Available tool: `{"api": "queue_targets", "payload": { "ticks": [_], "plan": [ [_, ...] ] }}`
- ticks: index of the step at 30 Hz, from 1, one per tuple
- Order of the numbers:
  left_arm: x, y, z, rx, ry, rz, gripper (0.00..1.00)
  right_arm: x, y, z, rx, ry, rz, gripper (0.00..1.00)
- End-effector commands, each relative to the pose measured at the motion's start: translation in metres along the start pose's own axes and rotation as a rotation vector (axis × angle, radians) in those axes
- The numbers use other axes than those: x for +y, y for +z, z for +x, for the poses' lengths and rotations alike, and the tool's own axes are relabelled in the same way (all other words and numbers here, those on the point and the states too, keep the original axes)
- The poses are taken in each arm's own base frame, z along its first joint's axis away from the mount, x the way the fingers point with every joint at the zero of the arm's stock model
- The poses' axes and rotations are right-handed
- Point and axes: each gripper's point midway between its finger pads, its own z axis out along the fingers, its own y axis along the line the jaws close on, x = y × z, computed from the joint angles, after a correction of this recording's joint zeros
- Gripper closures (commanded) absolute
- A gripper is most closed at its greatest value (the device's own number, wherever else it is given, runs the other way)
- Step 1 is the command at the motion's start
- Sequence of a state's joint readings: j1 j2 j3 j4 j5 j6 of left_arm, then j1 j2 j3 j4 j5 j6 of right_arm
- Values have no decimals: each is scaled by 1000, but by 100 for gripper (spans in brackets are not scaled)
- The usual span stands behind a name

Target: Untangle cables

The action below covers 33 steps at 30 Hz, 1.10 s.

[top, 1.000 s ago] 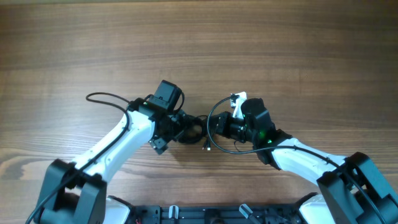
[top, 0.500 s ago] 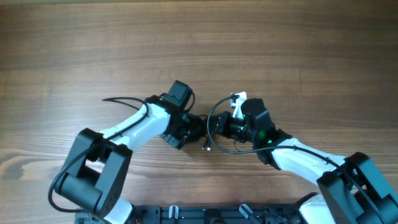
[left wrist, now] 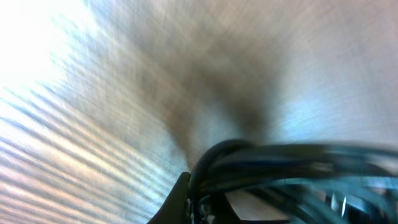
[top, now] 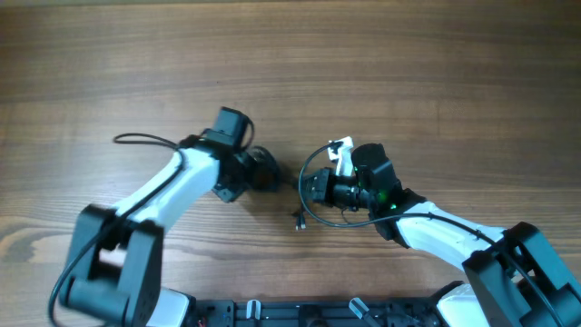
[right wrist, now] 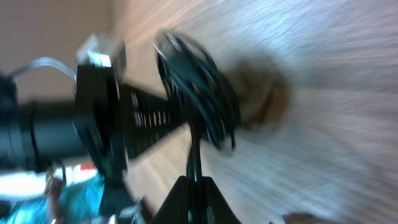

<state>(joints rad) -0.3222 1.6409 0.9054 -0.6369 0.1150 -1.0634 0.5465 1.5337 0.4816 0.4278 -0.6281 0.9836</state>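
The cables (top: 272,174) are a dark bundle of thin cords held between the two arms at mid-table. My left gripper (top: 263,173) is shut on the bundle's left side. In the blurred left wrist view the cables (left wrist: 280,158) run across just above the left gripper (left wrist: 211,208). My right gripper (top: 313,187) is shut on a single strand. The right wrist view shows that strand (right wrist: 194,149) rising from the right gripper (right wrist: 194,182) to the looped bundle (right wrist: 199,93), with the left arm's gripper (right wrist: 99,124) behind it. A small plug end (top: 298,218) hangs below.
The wooden table (top: 290,64) stretches out behind both arms. The right arm's own thicker black cable (top: 336,220) loops beside its wrist, and the left arm's (top: 136,139) trails off to the left. The robot's base frame (top: 290,313) lines the front edge.
My left gripper has shut on the cable bundle and pulled left, away from the right gripper. The right arm has hardly moved.
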Motion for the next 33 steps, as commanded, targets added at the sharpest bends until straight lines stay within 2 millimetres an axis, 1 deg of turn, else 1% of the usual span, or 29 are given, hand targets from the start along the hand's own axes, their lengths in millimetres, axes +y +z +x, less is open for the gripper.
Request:
{"api": "queue_targets", "payload": {
  "ticks": [1,3,5,6,7,8,9,10,11,12,14,18,19,21,24,27,29,32,33],
  "plan": [
    [-13,-28,-33,-154,38,90,96,22,-3,24,148,-37,-116,85],
    [-25,-35,-31,-153,51,150,96,22,-3,23,144,-39,-115,79],
    [-31,-38,-30,-160,61,171,96,26,-3,20,131,-56,-130,76],
    [-32,-38,-30,-161,72,174,96,29,-3,17,118,-67,-137,70],
    [-33,-38,-30,-165,97,176,96,30,-2,13,97,-77,-138,60],
    [-34,-38,-30,-168,130,175,96,29,-2,9,74,-82,-128,53],
    [-34,-38,-30,-172,163,175,96,27,-1,4,48,-95,-115,51],
    [-35,-39,-30,-178,214,175,96,24,-1,-3,8,-109,-95,46],
    [-37,-39,-29,-178,298,177,96,24,-1,-8,-19,-141,-88,44],
    [-39,-39,-27,-172,354,185,96,26,-2,-11,-36,-199,-97,44],
    [-48,-40,-16,-131,484,238,96,32,-3,-15,-59,-316,-114,43],
    [-76,-53,21,2,754,461,96,35,-4,-17,-80,-479,-121,43],
    [-80,-56,27,23,783,500,96,35,-4,-18,-84,-517,-117,43],
    [-82,-59,30,42,795,532,96,33,-3,-21,-99,-531,-100,44],
    [-80,-58,27,39,789,527,96,29,-3,-27,-128,-526,-70,48],
    [-77,-59,15,30,734,523,96,29,-4,-27,-129,-523,-72,55],
    [-72,-61,0,13,686,520,96,29,-5,-28,-127,-517,-76,51],
    [-66,-65,-18,-1,647,538,96,29,-12,-35,-133,-465,-95,39],
    [-64,-67,-21,-2,646,551,96,30,-16,-38,-139,-454,-103,38]
  ]
}}
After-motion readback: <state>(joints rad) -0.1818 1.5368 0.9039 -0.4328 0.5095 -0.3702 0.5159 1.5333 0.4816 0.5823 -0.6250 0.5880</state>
